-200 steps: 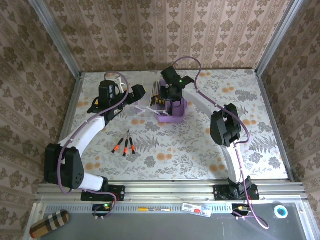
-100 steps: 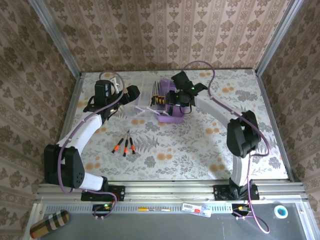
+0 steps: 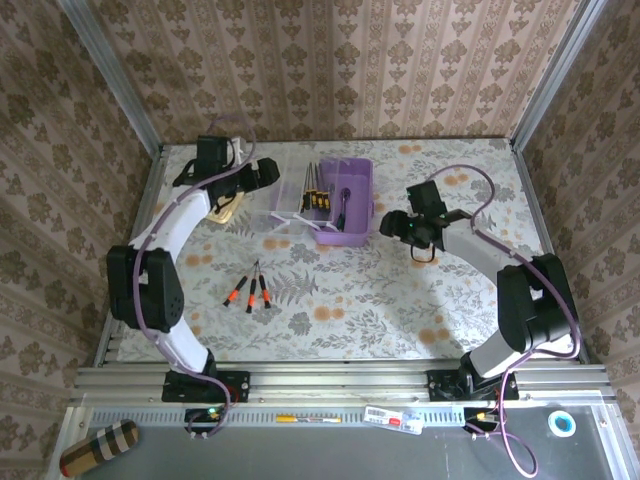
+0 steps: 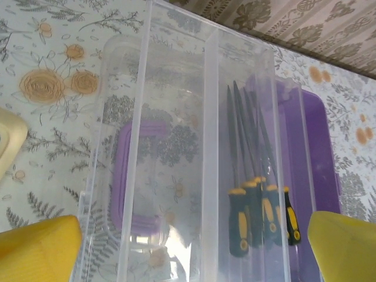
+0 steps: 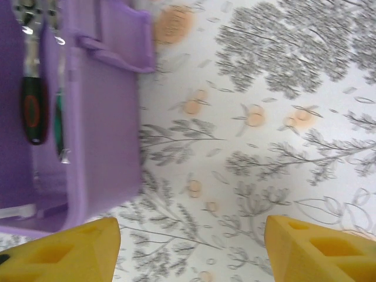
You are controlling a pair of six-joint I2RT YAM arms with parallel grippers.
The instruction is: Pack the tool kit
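Right gripper (image 5: 191, 249) released, grasping nothing; just to its left, the purple case (image 3: 358, 185), mid-table toward the far edge, tools inside. Left gripper (image 4: 191, 247) released too, over the clear lid (image 4: 170, 117). Likely next: move the right gripper over the purple case and its tools; keep the left by the clear lid.
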